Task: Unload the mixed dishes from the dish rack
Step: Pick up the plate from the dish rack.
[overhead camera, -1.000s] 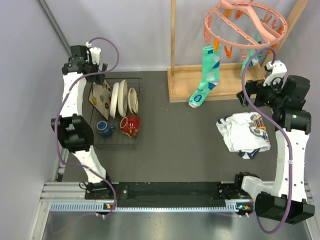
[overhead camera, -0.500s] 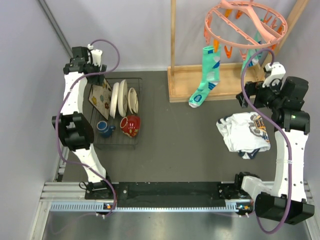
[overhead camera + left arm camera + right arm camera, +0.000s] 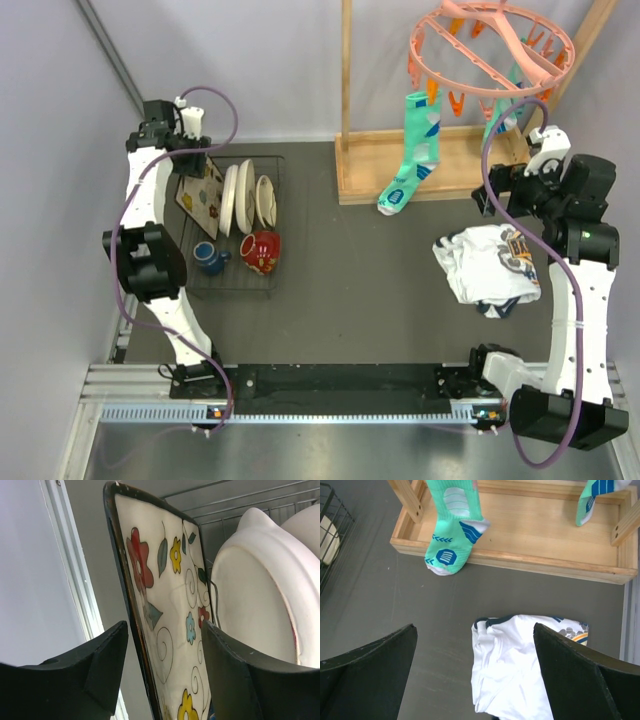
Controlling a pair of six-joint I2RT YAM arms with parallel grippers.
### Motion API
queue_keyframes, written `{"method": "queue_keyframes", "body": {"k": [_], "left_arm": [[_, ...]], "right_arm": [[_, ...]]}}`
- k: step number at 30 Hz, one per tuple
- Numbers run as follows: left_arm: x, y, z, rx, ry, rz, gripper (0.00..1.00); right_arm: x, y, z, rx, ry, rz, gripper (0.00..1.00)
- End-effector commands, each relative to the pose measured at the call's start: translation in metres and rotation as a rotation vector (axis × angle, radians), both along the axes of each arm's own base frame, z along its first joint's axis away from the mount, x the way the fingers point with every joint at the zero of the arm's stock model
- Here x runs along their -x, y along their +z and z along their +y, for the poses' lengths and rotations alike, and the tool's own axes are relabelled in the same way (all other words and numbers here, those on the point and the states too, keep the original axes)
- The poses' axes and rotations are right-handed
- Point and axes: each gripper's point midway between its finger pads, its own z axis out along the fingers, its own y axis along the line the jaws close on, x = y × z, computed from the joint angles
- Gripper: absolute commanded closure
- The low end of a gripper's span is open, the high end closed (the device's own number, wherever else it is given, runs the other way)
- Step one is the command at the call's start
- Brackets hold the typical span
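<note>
readable text: I find none | white shirt (image 3: 487, 268): blue-yellow print, too small to read | green sock (image 3: 451, 530): round blue emblem with bars, no letters | square cream floral plate (image 3: 165, 605): only flowers

large cream dishes (image 3: 255, 595) crowding square cream floral plate (image 3: 170, 610), wall (image 3: 30, 570) close left

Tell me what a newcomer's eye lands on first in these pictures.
The pink peg hanger at the top right grabs attention first, with a green sock dangling from it over the wooden frame. Next, in the left wrist view, the square cream floral plate fills the picture, standing on edge and straddled by the open left gripper, beside a large cream dish. A crumpled white shirt lies on the dark table at right.
</note>
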Motion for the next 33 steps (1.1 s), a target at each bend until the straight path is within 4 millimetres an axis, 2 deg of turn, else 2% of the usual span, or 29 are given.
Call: {"method": "queue_keyframes", "body": {"k": [1, 5, 9, 12, 13, 14, 17, 19, 22, 33], "left_arm": [[0.001, -0.003, 0.0, 0.025, -0.009, -0.004, 0.36], [0.0, -0.004, -0.001, 0.032, -0.009, -0.005, 0.42], [0.001, -0.002, -0.001, 0.033, -0.009, -0.008, 0.56], [0.0, 0.002, -0.001, 0.031, -0.01, -0.019, 0.69], [0.0, 0.003, 0.0, 0.029, -0.007, -0.021, 0.78], [-0.001, 0.005, 0.0, 0.03, -0.005, -0.026, 0.83], [-0.003, 0.012, 0.001, 0.025, 0.002, -0.04, 0.92], [-0.004, 0.014, 0.002, 0.021, 0.005, -0.044, 0.93], [-0.006, 0.024, 0.004, 0.016, 0.014, -0.068, 1.0], [-0.009, 0.061, 0.003, 0.038, 0.079, -0.142, 1.0]], "right_arm": [[-0.001, 0.014, 0.002, 0.016, 0.015, -0.067, 0.01], [0.0, 0.014, 0.002, 0.015, 0.014, -0.068, 0.01], [0.0, 0.013, 0.001, 0.017, 0.012, -0.065, 0.01], [0.0, 0.013, 0.001, 0.017, 0.012, -0.067, 0.01], [0.0, 0.013, 0.001, 0.017, 0.012, -0.067, 0.01], [0.0, 0.013, 0.001, 0.016, 0.011, -0.066, 0.01], [0.0, 0.012, 0.001, 0.014, 0.011, -0.063, 0.01], [0.0, 0.012, 0.002, 0.014, 0.012, -0.065, 0.01], [0.0, 0.012, 0.001, 0.016, 0.01, -0.065, 0.01], [0.001, 0.011, 0.002, 0.014, 0.011, -0.064, 0.01]]}}
